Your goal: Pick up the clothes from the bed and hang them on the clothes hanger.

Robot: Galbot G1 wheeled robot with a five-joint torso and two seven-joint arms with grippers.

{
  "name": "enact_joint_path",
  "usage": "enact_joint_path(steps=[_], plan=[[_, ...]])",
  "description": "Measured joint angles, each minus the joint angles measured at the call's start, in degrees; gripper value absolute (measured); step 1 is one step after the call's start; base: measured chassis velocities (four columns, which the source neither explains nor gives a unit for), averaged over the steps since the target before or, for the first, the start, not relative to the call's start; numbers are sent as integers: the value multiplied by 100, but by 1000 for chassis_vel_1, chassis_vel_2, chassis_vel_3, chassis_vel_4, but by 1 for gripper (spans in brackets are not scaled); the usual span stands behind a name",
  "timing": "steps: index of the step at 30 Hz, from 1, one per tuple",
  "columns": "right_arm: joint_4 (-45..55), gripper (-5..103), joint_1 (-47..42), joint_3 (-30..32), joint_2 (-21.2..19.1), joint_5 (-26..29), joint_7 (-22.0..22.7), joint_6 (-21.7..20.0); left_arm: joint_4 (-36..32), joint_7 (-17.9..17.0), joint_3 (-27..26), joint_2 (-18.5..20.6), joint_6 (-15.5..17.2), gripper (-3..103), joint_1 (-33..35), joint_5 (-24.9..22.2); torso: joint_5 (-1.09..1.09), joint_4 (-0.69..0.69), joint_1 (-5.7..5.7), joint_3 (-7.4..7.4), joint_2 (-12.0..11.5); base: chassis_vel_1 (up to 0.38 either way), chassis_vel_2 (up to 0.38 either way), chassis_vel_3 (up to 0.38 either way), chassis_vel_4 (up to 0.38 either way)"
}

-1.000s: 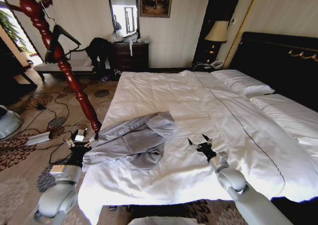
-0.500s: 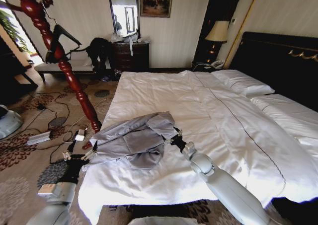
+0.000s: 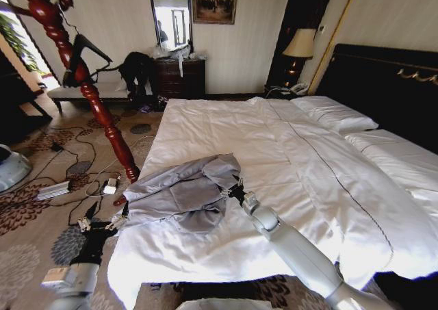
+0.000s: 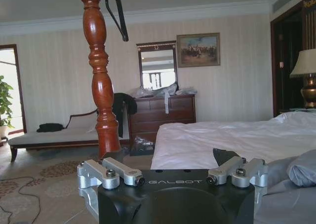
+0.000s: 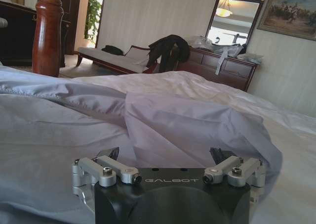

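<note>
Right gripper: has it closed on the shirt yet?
No, the right gripper is open, its fingers spread apart just short of the shirt on the bed.

one shirt (image 3: pixel 185 195), two pillows (image 3: pixel 335 111), one lamp (image 3: pixel 299 44)

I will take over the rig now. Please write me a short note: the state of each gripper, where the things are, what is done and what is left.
Right gripper: open, at the edge of the clothes, nothing held.
Left gripper: open, high over the carpet beside the bed, off its near corner.
Clothes: crumpled on the bed's near corner.
Clothes hanger: on the red wooden stand, bare.
Done: right arm has reached the shirt.
Left: grasp, lift, hang.
</note>
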Motion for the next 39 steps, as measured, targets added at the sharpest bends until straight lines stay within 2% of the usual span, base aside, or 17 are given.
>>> enact_joint_path(steps=[6, 7, 9, 11, 12, 13, 15, 17, 19, 21, 24, 27, 28, 30, 32, 34, 39], plan=[[-151, 100, 221, -191, 85, -13, 2, -13, 13, 42, -87, 36, -44, 100, 102, -88, -1, 2, 0, 0, 0, 0, 0, 0, 0], [-198, 93, 288, -270, 80, -29, 6, -13, 13, 50, -129, 22, -56, 100, 122, -132, 0, 1, 0, 0, 0, 0, 0, 0, 0], [-246, 87, 338, -332, 84, -38, 11, -12, 13, 58, -163, -10, -69, 100, 140, -160, 0, 0, 0, 0, 0, 0, 0, 0, 0], [-264, 87, 354, -353, 93, -39, 12, -12, 14, 60, -172, -28, -76, 100, 147, -170, -1, 0, 0, 0, 0, 0, 0, 0, 0], [-296, 76, 385, -386, 133, -41, 16, -11, 15, 63, -182, -58, -87, 100, 161, -186, -1, 0, 0, 0, 0, 0, 0, 0, 0], [-325, 76, 422, -419, 167, -42, 26, -13, 19, 66, -188, -73, -92, 100, 175, -198, 0, 0, 0, 0, 0, 0, 0, 0, 0], [-390, 65, 503, -486, 225, -40, 54, -24, 42, 72, -198, -89, -105, 100, 186, -203, 1, 1, 0, 0, 0, 0, 0, 0, 0], [-421, 65, 545, -516, 256, -38, 68, -31, 59, 73, -205, -97, -111, 100, 187, -203, 0, 1, 0, 0, 0, 0, 0, 0, 0], [-498, 48, 631, -573, 333, -27, 98, -55, 90, 73, -220, -147, -129, 100, 184, -213, 0, 2, 0, 0, 0, 0, 0, 0, 0], [-516, 48, 649, -585, 338, -23, 107, -59, 91, 73, -222, -171, -133, 100, 187, -218, 0, 2, 0, 0, 0, 0, 0, 0, 0], [-525, 33, 698, -631, 251, 4, 117, -60, 87, 74, -245, -241, -152, 100, 213, -260, 0, 0, 0, 0, 0, 0, 0, 0, 0], [-527, 27, 738, -673, 204, 39, 121, -60, 94, 76, -267, -247, -164, 100, 226, -285, 0, 0, 0, 0, 0, 0, 0, 0, 0], [-534, 16, 764, -706, 171, 93, 123, -61, 104, 77, -297, -247, -173, 100, 237, -317, 0, 1, 0, 0, 0, 0, 0, 0, 0], [-537, 16, 768, -711, 166, 103, 124, -61, 104, 77, -307, -247, -174, 100, 242, -332, 0, 1, 0, 0, 0, 0, 0, 0, 0], [-568, 6, 772, -727, 153, 116, 123, -62, 104, 77, -344, -247, -175, 100, 252, -383, 0, 1, 0, 0, 0, 0, 0, 0, 0], [-572, 2, 770, -727, 153, 121, 125, -62, 104, 77, -358, -247, -178, 100, 257, -387, 0, 0, 0, 0, 0, 0, 0, 0, 0], [-491, 0, 755, -700, 114, 244, 153, -64, 104, 82, -380, -258, -198, 100, 293, -397, 1, 2, 0, 0, 0, 0, 0, 0, 0]])
